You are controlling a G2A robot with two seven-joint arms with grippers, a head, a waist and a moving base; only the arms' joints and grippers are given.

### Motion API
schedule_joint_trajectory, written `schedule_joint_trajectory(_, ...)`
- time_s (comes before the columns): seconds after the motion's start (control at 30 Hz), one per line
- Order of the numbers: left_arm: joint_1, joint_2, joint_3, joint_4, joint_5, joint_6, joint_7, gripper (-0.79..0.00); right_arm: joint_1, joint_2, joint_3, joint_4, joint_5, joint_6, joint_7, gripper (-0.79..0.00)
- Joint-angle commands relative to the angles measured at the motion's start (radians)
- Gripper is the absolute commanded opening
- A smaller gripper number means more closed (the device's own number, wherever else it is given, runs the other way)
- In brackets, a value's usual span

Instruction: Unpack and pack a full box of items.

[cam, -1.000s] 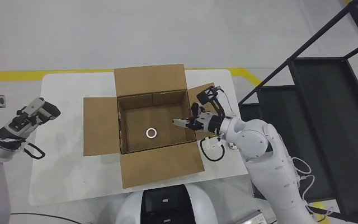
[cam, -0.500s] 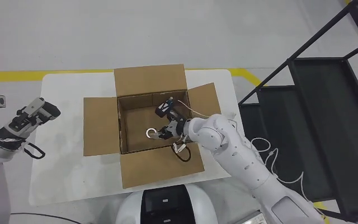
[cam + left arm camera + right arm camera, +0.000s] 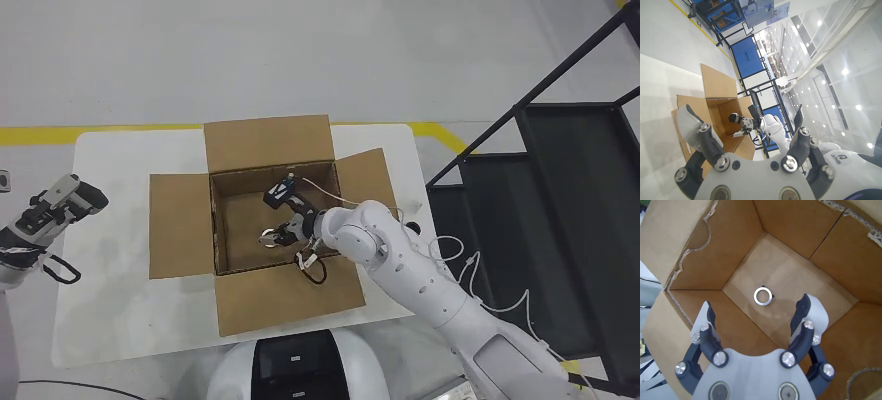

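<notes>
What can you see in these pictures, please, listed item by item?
Box: one, brown cardboard, flaps open, in the middle of the table.
Ring: one, silver metal, flat on the box floor.
Table: one, white, under the box.
Floor line: one, yellow, along the table's far side.
Steps: one set, black, on the floor to the right of the table.
Right gripper: one, white and black, open, inside the box above the ring, not touching it.
Left gripper: one, white and black, open, at the table's left edge, apart from the box.
</notes>
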Motion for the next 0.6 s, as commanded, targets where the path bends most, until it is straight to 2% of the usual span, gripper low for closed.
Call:
schedule_joint_trajectory(0.0,0.000,0.000,0.000,0.000,0.000,0.000,0.000,0.000,0.000,0.000,0.000,0.000,0.000,0.000,0.000,0.000)
schedule_joint_trajectory(0.13,0.000,0.000,0.000,0.000,0.000,0.000,0.000,0.000,-0.002,-0.001,-0.005,0.006,-0.008,-0.007,-0.011,0.000)
schedule_joint_trajectory(0.2,0.000,0.000,0.000,0.000,0.000,0.000,0.000,0.000,0.029,-0.007,-0.034,0.027,-0.036,-0.013,0.029,0.000)
schedule_joint_trajectory(0.27,0.000,0.000,0.000,0.000,0.000,0.000,0.000,0.000,0.079,-0.022,-0.074,0.054,-0.041,-0.019,0.069,0.000)
schedule_joint_trajectory(0.57,0.000,0.000,0.000,0.000,0.000,0.000,0.000,0.000,0.262,-0.105,-0.229,0.282,-0.056,0.019,0.101,0.000)
